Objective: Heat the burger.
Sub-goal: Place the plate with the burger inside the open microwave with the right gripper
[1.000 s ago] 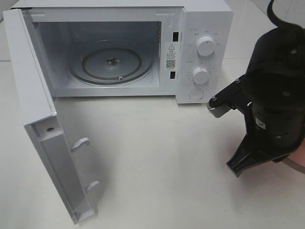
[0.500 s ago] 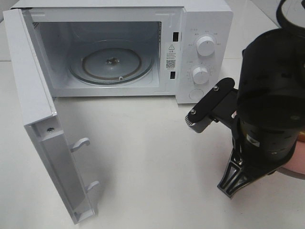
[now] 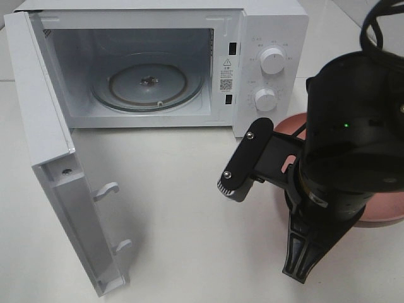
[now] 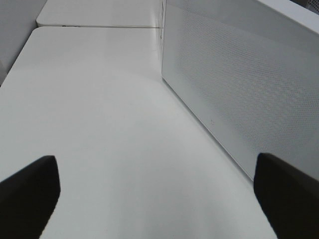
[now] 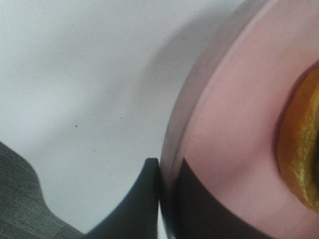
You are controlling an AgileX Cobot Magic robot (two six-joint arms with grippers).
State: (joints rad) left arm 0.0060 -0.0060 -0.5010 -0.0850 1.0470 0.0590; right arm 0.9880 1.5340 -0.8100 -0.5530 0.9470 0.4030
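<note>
Right gripper [image 5: 160,172] is clamping the plate [image 5: 234,114] by its rim, which is pinched between both fingers. Burger [image 5: 299,149] is sitting on that plate. Only its bun edge is showing in the wrist view, and from above the right arm [image 3: 353,158] is covering it. Plate is sitting near the surface's [image 3: 183,208] right edge, just in front of the microwave's [image 3: 278,25] right front corner. Can't tell if it's touching the surface. Left gripper [image 4: 157,186] is hanging wide open over the surface beside a perforated white panel [image 4: 239,89], holding nothing. Microwave is standing at the far edge, door [image 3: 38,107] swinging out toward the left edge, turntable [image 3: 148,82] showing inside.
</note>
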